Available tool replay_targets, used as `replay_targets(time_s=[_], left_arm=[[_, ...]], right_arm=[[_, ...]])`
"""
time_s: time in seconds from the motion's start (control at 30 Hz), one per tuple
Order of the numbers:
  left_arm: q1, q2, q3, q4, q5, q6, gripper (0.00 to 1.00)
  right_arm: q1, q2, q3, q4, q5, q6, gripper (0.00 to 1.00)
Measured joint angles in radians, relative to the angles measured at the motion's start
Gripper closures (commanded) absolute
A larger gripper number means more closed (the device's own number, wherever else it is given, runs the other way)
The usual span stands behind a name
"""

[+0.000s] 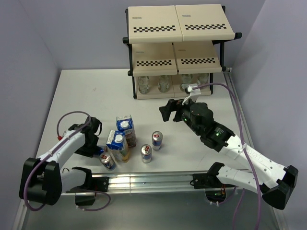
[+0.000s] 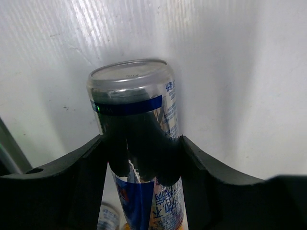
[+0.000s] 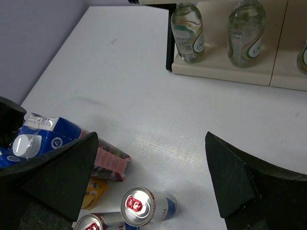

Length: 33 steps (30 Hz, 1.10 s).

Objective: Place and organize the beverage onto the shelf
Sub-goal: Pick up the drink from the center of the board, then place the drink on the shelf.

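Can [image 2: 132,110]: clenched in left pincer [image 2: 143,148], beside yellow carton [image 1: 120,143]
Right pincer [image 3: 149,143]: released, above tabletop [image 3: 158,96]
Risk: grip could slip on slick can; it might topple carton

Left arm [image 1: 60,151] and right arm [image 1: 254,160], both bolted to the silver rail [image 1: 144,181], are white shells with chunky black joints, with a matte black left end effector [image 1: 100,151] and right end effector [image 1: 165,111] out farthest from that rail, a purple cable [image 1: 72,113] looping off each, and a tiny green light [image 1: 217,134] on the right one.
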Motion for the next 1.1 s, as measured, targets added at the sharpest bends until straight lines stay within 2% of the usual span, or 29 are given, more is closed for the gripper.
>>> replay_targets(time_s=[0.17,0.43,0.63,0.73,0.87,0.97,1.1], left_arm=[[0.069,-0.005,0.043,-0.006,0.016,0.020,1.00],[0.175,-0.167,0.401,-0.069,-0.027,0.020,1.00],[0.209,-0.244,0.625,-0.080,0.009,0.061,1.00],[0.211,-0.253,0.698,-0.050,0.100,0.100,1.00],[0.211,-0.252,0.742,0.029,0.311,0.128,1.00],[0.211,-0.232,0.739,0.102,0.491,0.118,1.00],[0.209,-0.217,0.667,0.237,0.669,0.040,1.00]], right_arm=[[0.000,0.034,0.042,0.002,-0.006,0.000,0.01],[0.000,0.037,0.052,0.023,-0.065,-0.002,0.01],[0.000,0.006,0.051,0.123,-0.232,-0.033,0.01],[0.000,0.009,0.049,0.229,-0.381,-0.042,0.02],[0.012,0.055,0.050,0.378,-0.502,-0.039,0.01],[0.051,0.121,0.050,0.492,-0.510,-0.042,0.01],[0.164,0.215,0.049,0.656,-0.420,-0.094,0.00]])
